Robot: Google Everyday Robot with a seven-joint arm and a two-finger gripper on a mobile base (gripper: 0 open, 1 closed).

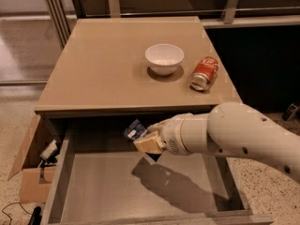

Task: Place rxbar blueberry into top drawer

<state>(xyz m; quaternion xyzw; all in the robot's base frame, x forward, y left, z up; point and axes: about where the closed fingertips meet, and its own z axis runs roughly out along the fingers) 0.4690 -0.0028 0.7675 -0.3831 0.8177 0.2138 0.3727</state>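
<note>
Camera view shows the gripper point(146, 142) clamped on the rxbar blueberry point(135, 129), above the open top drawer's point(108, 191) far end. A white bowl point(164, 57) sits on the tabletop point(103, 74).

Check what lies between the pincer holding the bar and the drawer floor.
Nothing: camera view shows the pincer holding the rxbar blueberry above the top drawer, bare floor, only shadow.
</note>
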